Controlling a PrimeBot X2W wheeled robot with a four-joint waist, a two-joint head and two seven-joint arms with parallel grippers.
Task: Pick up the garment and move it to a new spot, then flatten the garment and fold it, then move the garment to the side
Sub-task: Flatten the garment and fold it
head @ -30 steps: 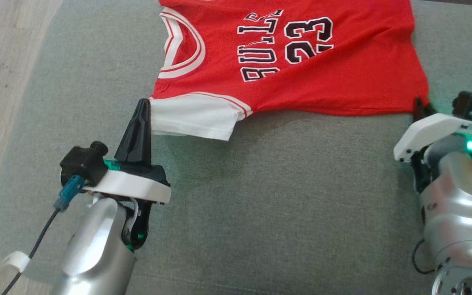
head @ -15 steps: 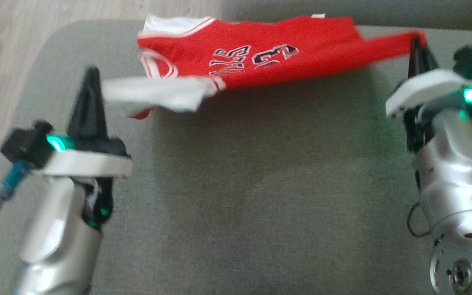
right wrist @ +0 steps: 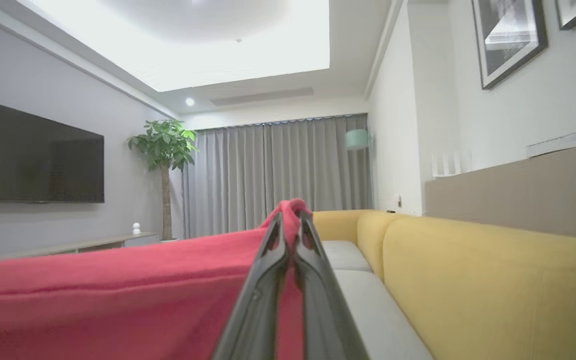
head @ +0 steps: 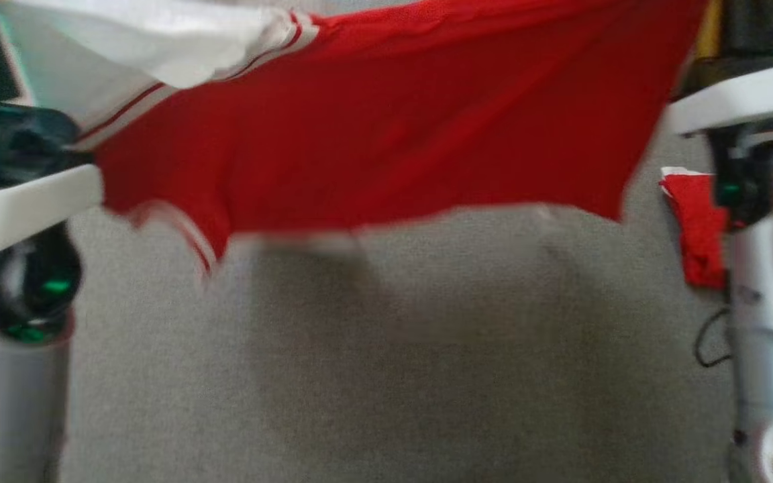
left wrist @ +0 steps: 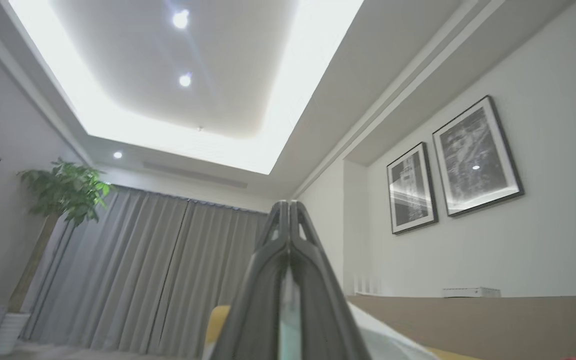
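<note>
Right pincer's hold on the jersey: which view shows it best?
The right wrist view: the right pincer is shut on a bunched red corner of the jersey, sharp and close. The head view is blurred, the pinch at its top-right edge. The left wrist view catches pale cloth beside the left pincer.

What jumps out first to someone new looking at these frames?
The red jersey, hanging stretched across the top of the head view above the grey cushion. In the right wrist view the right claw pinches a red fold of it, with a yellow sofa to its right; the left claw points up at a glowing ceiling panel.
</note>
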